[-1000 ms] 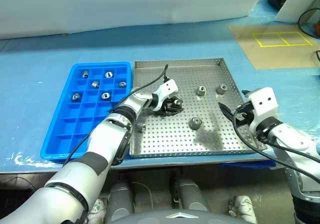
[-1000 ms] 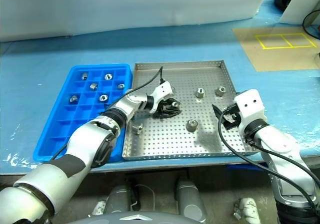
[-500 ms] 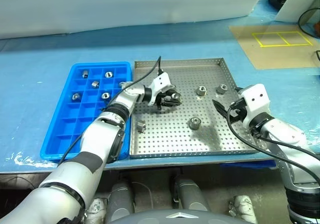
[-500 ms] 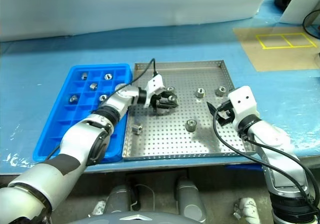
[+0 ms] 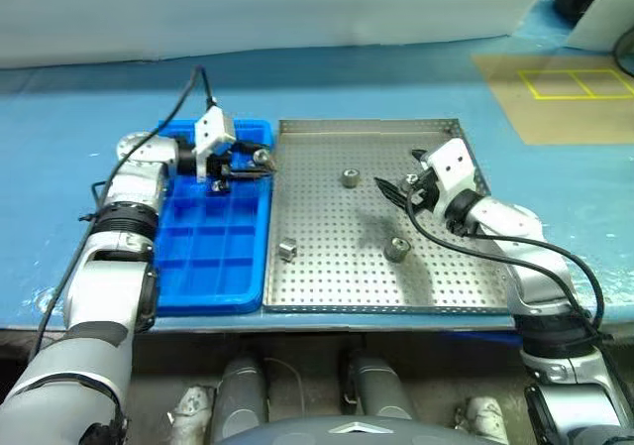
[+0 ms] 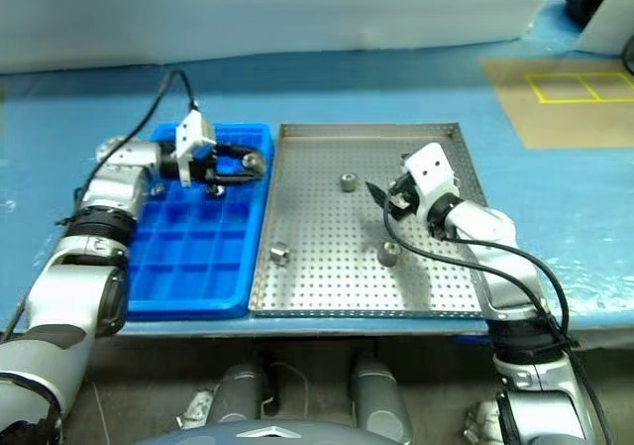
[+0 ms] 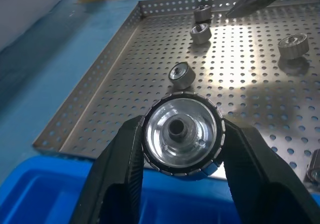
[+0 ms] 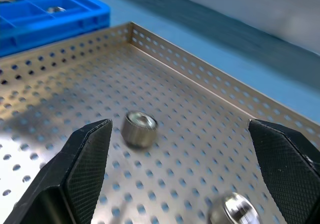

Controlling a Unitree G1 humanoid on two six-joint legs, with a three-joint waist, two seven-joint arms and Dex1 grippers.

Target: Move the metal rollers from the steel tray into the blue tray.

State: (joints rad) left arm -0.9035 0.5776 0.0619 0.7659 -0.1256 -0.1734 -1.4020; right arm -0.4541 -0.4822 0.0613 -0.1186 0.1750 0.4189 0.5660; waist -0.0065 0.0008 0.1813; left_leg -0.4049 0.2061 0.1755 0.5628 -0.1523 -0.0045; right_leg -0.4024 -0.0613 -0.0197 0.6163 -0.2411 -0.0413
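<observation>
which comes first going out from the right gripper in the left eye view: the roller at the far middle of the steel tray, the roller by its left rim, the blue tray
1. Roller at the far middle, just left of the right gripper.
2. Roller by the left rim, nearer the robot, on the steel tray.
3. Blue tray, beyond that rim, farthest left.

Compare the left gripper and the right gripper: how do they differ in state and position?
The left gripper is shut on a metal roller; the right gripper is open and holds nothing. The left gripper hovers over the blue tray; the right gripper is over the steel tray, with a loose roller between its fingers' line. Both have two black fingers.
</observation>
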